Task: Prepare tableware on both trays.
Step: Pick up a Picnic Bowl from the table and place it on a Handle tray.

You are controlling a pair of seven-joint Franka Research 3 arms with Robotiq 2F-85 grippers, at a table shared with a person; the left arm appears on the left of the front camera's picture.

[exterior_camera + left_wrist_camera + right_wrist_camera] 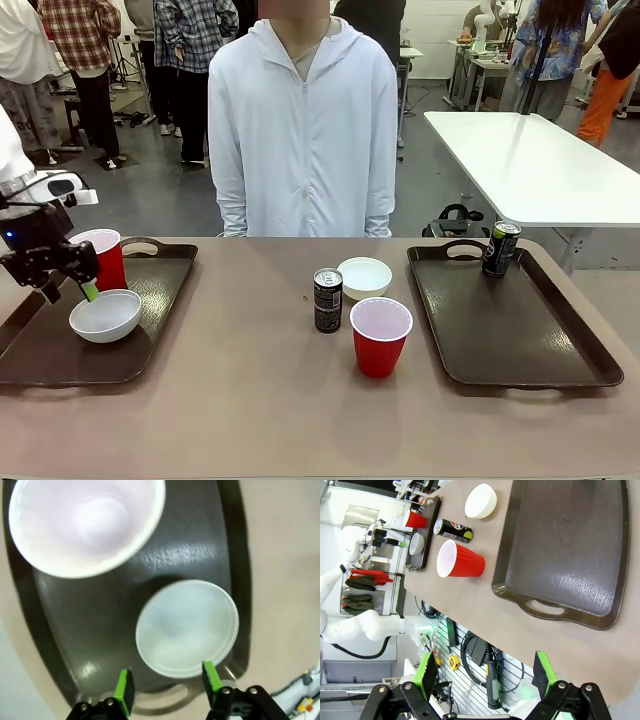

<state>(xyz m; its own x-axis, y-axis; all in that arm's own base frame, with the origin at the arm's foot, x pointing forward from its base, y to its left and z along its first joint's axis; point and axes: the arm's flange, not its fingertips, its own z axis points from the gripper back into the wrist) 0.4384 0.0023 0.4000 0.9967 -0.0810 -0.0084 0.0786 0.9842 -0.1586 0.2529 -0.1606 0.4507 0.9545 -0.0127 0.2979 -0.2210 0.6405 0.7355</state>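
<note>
On the left tray (pixel 160 290) stand a red cup (pixel 103 258) and a white bowl (pixel 105 315). My left gripper (pixel 70 292) hangs open just above the bowl's left rim. From the left wrist, the bowl (pixel 187 627) lies on the tray (pixel 100 630) beyond the spread gripper (pixel 167 682), the cup (pixel 85 522) farther off. At mid-table stand a dark can (pixel 328 299), a second bowl (pixel 365 277) and a second red cup (pixel 380 335). The right tray (pixel 520 330) holds one can (pixel 500 248). My right gripper (pixel 485 670) is open, off the table's edge, looking at that tray (pixel 570 545).
A person in a white hooded jacket (pixel 303 130) stands at the far side, arms down. A white table (pixel 540 165) is behind at right. Below the table edge in the right wrist view hang cables and tools (pixel 480 665).
</note>
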